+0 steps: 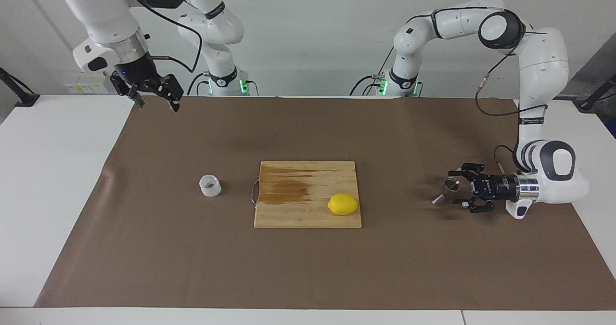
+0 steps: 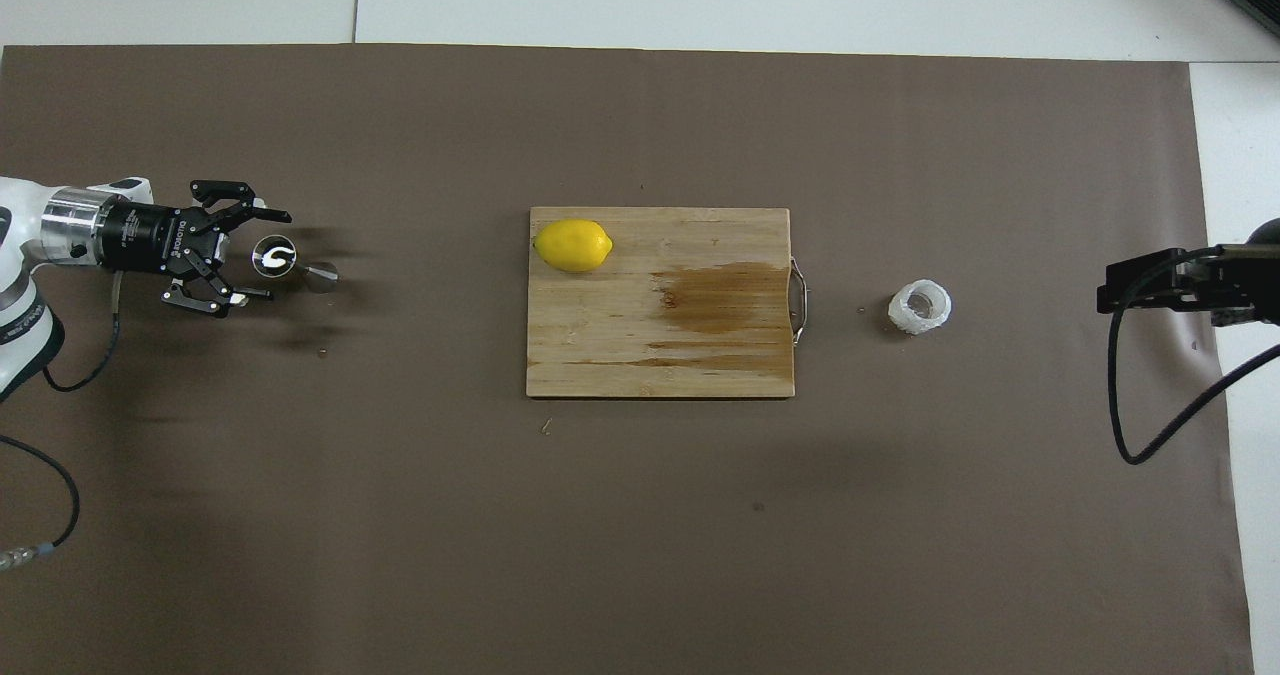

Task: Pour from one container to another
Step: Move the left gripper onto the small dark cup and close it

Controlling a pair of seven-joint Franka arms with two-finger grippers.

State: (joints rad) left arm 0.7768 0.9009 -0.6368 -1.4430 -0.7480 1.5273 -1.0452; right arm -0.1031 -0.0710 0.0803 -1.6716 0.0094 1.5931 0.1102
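The left gripper lies low and level with fingers spread wide around the steel jigger (upright on the brown mat) — no grip visible. The ridged plastic cup stands beside the cutting board, which carries 1 lemon. The right gripper waits aloft over the mat's right edge, fingers apart.

Both robot arms are built of glossy white rounded shells joined by large black circular joint caps, with thin black bands at some joints, small dark screw dots across the casings, and green lights glowing at their bases. Each wrist ends in a ribbed silver metal ring that carries a black skeletal two-finger gripper of linked bars, the left gripper bearing small white lettering on its black cylindrical body and the right gripper showing a small blue light. Thin black cables loop loosely along each forearm.
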